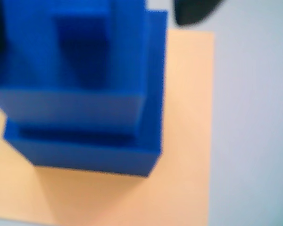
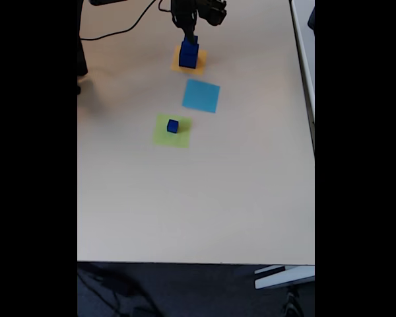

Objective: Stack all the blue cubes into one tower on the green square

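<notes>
Gripper point(image 2: 190, 34) atop 2 stacked cubes point(image 2: 189, 55) (orange square point(image 2: 177, 64)).

Directly under the gripper point(image 2: 190, 36), at the far end of the table point(image 2: 251, 198) in the fixed view, two cubes sit stacked: the medium cube point(image 2: 189, 49) on the large cube point(image 2: 189, 61), which rests on the orange square point(image 2: 178, 65). In the wrist view the medium cube point(image 1: 80, 61) sits on the large cube point(image 1: 89, 155). Nearer the camera than the gripper and slightly right lies the flat blue square point(image 2: 201, 96). Nearer still, slightly left, lies the green square point(image 2: 173, 135) with the small cube point(image 2: 173, 125) on it.
</notes>
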Controlling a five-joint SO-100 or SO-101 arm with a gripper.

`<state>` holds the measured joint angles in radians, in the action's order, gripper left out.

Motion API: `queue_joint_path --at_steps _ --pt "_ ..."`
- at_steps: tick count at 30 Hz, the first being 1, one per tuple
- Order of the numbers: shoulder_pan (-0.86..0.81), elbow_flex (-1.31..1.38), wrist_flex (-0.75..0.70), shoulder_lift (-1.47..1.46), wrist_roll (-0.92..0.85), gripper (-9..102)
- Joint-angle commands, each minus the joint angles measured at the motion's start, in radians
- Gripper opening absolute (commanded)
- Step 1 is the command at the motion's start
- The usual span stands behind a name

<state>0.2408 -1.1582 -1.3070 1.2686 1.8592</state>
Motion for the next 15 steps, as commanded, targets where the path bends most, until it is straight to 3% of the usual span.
queue_joint_path --at_steps 1,8,15 --pt "-0.006 0.005 -0.015 0.063 -0.009 18" --pt "-0.009 0.005 -0.029 0.067 -0.015 11" --pt "-0.017 0.0 -0.029 0.071 -0.028 12"
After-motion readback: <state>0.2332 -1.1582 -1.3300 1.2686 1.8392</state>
